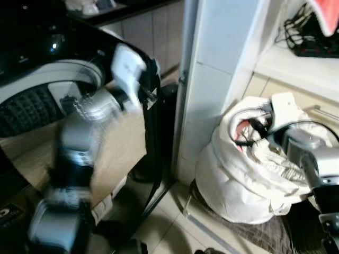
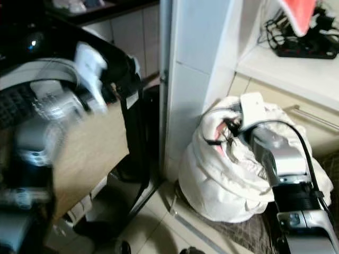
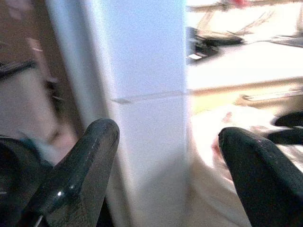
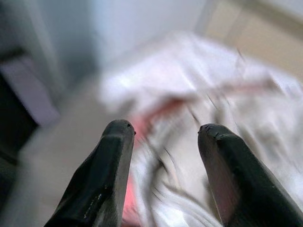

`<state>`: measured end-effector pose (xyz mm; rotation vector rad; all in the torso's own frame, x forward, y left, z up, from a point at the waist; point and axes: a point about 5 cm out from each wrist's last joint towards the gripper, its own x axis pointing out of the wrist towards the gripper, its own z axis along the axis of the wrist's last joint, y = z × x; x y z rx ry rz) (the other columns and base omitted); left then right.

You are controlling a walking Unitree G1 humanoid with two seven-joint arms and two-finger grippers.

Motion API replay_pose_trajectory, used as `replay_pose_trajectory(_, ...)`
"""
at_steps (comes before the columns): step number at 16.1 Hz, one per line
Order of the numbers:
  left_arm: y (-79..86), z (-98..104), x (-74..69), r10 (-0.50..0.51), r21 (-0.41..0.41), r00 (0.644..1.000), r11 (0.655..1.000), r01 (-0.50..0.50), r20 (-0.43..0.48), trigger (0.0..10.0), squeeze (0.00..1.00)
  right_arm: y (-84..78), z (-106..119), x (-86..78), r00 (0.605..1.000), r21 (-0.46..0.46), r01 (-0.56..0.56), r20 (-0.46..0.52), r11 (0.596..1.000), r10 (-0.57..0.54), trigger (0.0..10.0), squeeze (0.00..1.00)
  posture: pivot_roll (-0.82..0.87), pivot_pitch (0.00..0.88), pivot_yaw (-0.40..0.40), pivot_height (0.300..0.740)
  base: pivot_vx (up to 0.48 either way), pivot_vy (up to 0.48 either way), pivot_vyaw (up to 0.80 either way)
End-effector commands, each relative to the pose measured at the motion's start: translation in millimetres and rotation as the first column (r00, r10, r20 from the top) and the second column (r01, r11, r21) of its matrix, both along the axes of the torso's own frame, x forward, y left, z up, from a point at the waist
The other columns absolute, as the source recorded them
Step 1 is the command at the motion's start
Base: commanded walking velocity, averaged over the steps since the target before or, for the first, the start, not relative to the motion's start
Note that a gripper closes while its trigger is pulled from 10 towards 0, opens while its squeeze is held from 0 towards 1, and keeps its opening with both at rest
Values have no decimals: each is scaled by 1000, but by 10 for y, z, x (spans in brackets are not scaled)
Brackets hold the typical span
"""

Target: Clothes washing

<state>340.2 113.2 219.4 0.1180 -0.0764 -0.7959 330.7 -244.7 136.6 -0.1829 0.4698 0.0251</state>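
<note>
At the far left stands the washing machine (image 1: 37, 79), dark-topped, with a pale ring around its drum and a tan panel below. The left arm is raised in front of it and badly blurred. Its left pincer (image 3: 165, 161) is seen in the left wrist view with the two black fingers (image 3: 80, 170) spread wide and nothing between them, pointing toward the white pillar (image 1: 212, 79) and the bag beyond it.

The white pillar rises in the middle of the scene, with a dark gap and a black cable between it and the machine. At its foot the floor is pale tile.

Right of the pillar, on a metal-framed chair, sits a white laundry bag (image 1: 238, 180), bulging and crumpled, resting partly on a brown checked mat (image 1: 265, 233). Its mouth is open at the top, and a piece of red clothing (image 1: 242, 129) shows inside.

The right arm reaches in from the near right, and the right pincer (image 4: 165, 142) is at the bag's mouth. In the right wrist view its fingers (image 4: 106, 175) are parted, with blurred white and red fabric just past the tips; nothing is gripped.

Far right, above the bag, a white shelf (image 1: 296, 66) carries a tangle of black cables (image 1: 310, 37).
</note>
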Motion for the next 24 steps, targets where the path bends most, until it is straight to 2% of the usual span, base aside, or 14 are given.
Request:
replay_pose_trajectory(1, 18, 83, 2, 13, 12, 1000, 1000, -13, 25, 10000, 0, -27, 53, 27, 1000, -19, 7, 26, 1000, -7, 10000, 1000, -44, 42, 45, 740, 0, 0, 0)
replay_pose_trajectory(2, -51, 17, -66, 2, 5, 1000, 1000, -2, 17, 10000, 0, -132, -40, 34, 998, -22, 59, 2, 998, -59, 10000, 1000, -42, 49, 49, 740, 0, 0, 0)
replay_pose_trajectory(3, -184, -104, -232, -57, 1, 998, 998, 57, 3, 10000, 0, -337, -271, 4, 985, -73, 143, -83, 987, -149, 10000, 1000, -38, 59, 51, 740, 0, 0, 0)
replay_pose_trajectory(4, -247, -165, -348, -94, 13, 996, 996, 94, -2, 10000, 0, -465, -395, -38, 973, -155, 168, -135, 973, -190, 10000, 1000, -31, 66, 49, 740, 0, 0, 0)
replay_pose_trajectory(6, -265, -195, -421, -122, 27, 993, 992, 122, -8, 10000, 0, -550, -424, -68, 964, -228, 180, -155, 957, -218, 10000, 1000, -26, 69, 45, 740, 0, 0, 0)
replay_pose_trajectory(8, -301, -231, -576, -212, 17, 976, 977, 213, -48, 10000, 0, -696, -430, -107, 942, -274, 241, -167, 931, -292, 10000, 1000, -23, 72, 46, 740, 0, 0, 0)
replay_pose_trajectory(9, -322, -242, -658, -261, -3, 963, 965, 261, -70, 10000, 0, -752, -475, -136, 934, -281, 262, -167, 923, -316, 10000, 878, -25, 72, 52, 740, 0, 0, 0)
replay_pose_trajectory(10, -349, -242, -711, -289, -24, 954, 957, 288, -76, 10000, 0, -785, -531, -157, 931, -276, 271, -169, 922, -325, 10000, 0, -25, 70, 54, 740, 0, 0, 0)
replay_pose_trajectory(14, -369, -258, -740, -288, -11, 954, 957, 289, -86, 10000, 0, -803, -638, -210, 924, -231, 277, -204, 933, -325, 10000, 0, -21, 68, 56, 740, 0, 0, 0)
replay_pose_trajectory(15, -360, -256, -754, -288, -7, 953, 957, 288, -95, 10000, 0, -804, -661, -222, 922, -219, 275, -217, 936, -322, 0, 0, -19, 65, 54, 740, 0, 0, 0)
replay_pose_trajectory(19, -355, -263, -812, -327, -12, 936, 945, 328, -128, 10000, 0, -803, -655, -204, 926, -204, 265, -218, 942, -308, 0, 0, -21, 58, 53, 740, 0, 0, 0)
replay_pose_trajectory(20, -357, -304, -884, -387, 3, 905, 919, 394, -175, 10000, 0, -807, -653, -204, 927, -203, 257, -223, 945, -300, 0, 0, -22, 58, 52, 740, 0, 0, 0)
replay_pose_trajectory(22, -326, -375, -975, -444, 40, 863, 884, 466, -240, 10000, 0, -814, -648, -203, 928, -203, 250, -230, 947, -295, 0, 0, -21, 60, 51, 740, 0, 0, 0)
replay_pose_trajectory(24, -307, -400, -989, -448, 53, 855, 878, 476, -261, 10000, 0, -826, -642, -206, 927, -205, 248, -234, 947, -293, 0, 0, -22, 61, 51, 740, 0, 0, 0)
